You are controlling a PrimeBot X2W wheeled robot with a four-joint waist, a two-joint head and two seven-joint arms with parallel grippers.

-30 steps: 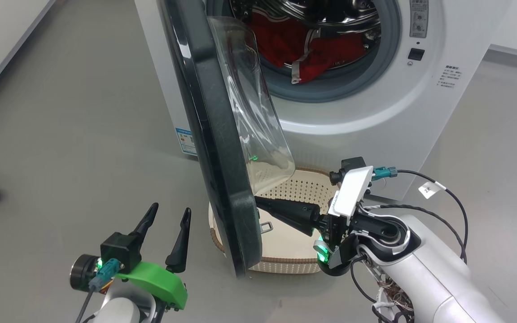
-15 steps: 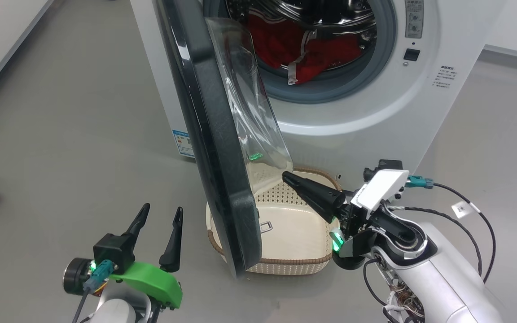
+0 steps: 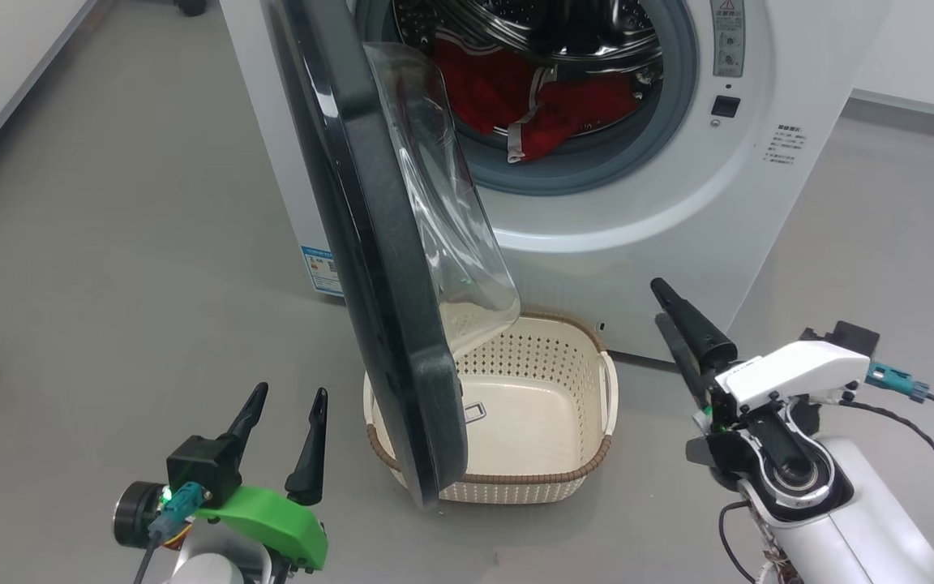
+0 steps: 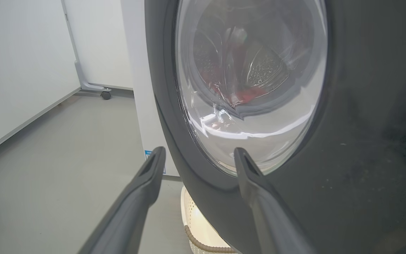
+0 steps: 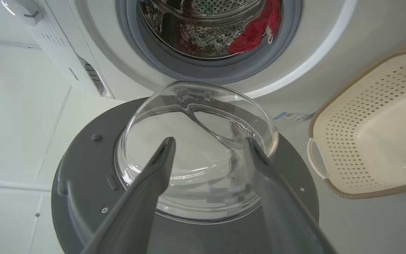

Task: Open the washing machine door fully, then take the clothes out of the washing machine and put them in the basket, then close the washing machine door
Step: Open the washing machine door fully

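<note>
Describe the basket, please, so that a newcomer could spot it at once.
Find the big white washing machine with its black-rimmed door open. On the grey floor just before it, partly behind the door's lower edge, sits the basket. It alone is cream, perforated and brown-rimmed.

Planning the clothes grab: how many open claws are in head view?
2. Left claw at lower left, outside the washing machine door; right claw at lower right, beside the basket. Both empty.
</note>
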